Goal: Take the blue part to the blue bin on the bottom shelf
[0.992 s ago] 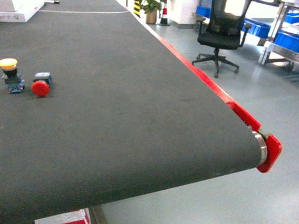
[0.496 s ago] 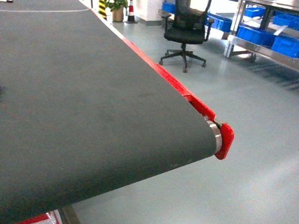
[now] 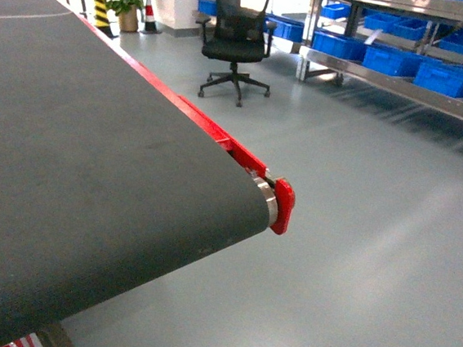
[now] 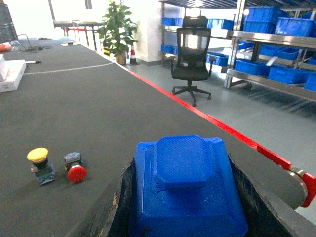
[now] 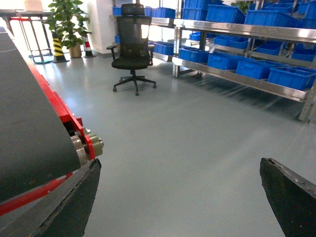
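Grey floor now fills the head view, the black belt table (image 3: 92,168) swinging aside. The blue ridged plastic part (image 4: 185,182) sits clamped in the left claw (image 4: 185,207); right claw (image 5: 177,197) spread, empty. The steel rack's bottom shelf (image 5: 237,79) with blue bins (image 5: 291,76), probably the goal, lies far ahead.

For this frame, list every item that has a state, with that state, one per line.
left gripper: shut on the blue part
blue part: held between the fingers, above the belt
right gripper: open, nothing between the fingers
conveyor belt: bare in the head view
yellow push button: upright on the belt
red push button: lying on its side
blue bins: on the bottom shelf
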